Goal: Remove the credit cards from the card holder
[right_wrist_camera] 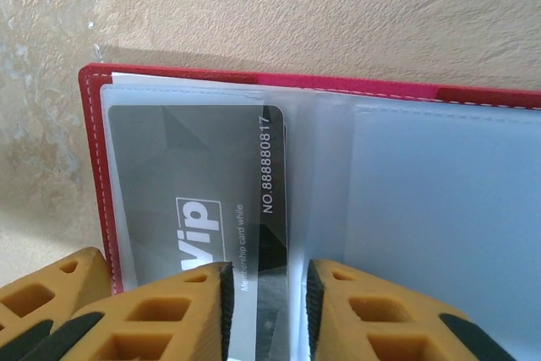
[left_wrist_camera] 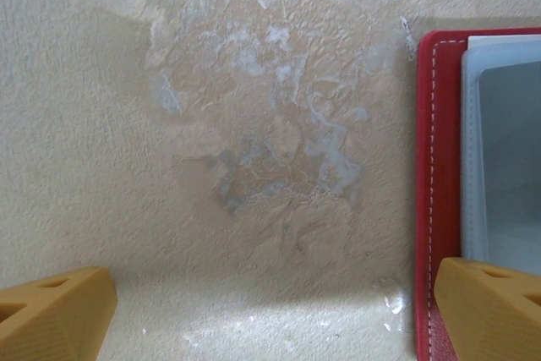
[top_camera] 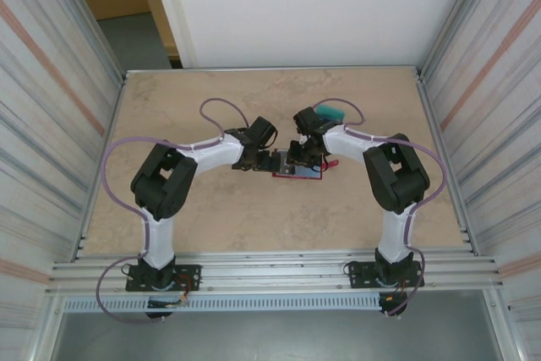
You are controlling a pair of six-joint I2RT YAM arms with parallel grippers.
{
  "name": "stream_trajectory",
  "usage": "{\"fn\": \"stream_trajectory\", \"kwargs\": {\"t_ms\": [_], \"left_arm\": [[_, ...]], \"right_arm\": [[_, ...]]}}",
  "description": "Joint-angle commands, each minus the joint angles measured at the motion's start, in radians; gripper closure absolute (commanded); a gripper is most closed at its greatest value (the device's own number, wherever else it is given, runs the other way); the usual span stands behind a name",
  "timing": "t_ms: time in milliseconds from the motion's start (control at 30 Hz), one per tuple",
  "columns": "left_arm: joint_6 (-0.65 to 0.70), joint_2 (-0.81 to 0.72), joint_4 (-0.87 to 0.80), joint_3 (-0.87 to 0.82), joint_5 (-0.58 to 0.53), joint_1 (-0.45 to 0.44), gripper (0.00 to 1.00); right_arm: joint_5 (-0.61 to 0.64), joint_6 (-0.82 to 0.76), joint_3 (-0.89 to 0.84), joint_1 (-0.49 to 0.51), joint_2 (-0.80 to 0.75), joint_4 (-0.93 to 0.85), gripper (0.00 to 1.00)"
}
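Note:
The red card holder lies open and flat on the table between my two grippers. In the right wrist view its red rim frames pale see-through pockets. A dark grey "VIP" credit card sits in the left pocket, and its right edge sticks out as a darker strip. My right gripper is open, its orange fingers astride that strip without closing on it. My left gripper is wide open over bare table. Its right finger rests on the holder's left edge.
A small teal object lies behind the right arm. Ribbed metal walls enclose the beige marbled table on both sides. The aluminium rail with both arm bases runs along the near edge.

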Motion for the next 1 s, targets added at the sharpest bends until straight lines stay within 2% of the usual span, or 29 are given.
{"fn": "stream_trajectory", "kwargs": {"t_ms": [0, 233, 433, 600, 967], "left_arm": [[0.015, 0.051, -0.038, -0.012, 0.003, -0.005, 0.03], [-0.002, 0.053, -0.03, -0.026, 0.023, -0.005, 0.07], [-0.012, 0.045, -0.024, -0.03, 0.033, -0.005, 0.07], [-0.013, 0.047, -0.024, -0.033, 0.032, -0.005, 0.07], [-0.01, 0.058, -0.032, -0.026, 0.023, -0.005, 0.07]], "right_arm": [[0.001, 0.009, 0.006, 0.002, -0.018, -0.01, 0.72], [0.037, 0.012, 0.008, 0.013, -0.073, -0.011, 0.77], [0.036, 0.013, 0.031, 0.016, -0.04, -0.01, 0.77], [0.031, 0.01, 0.057, 0.01, 0.012, -0.011, 0.72], [0.017, 0.004, 0.062, 0.001, 0.072, -0.012, 0.68]]}}
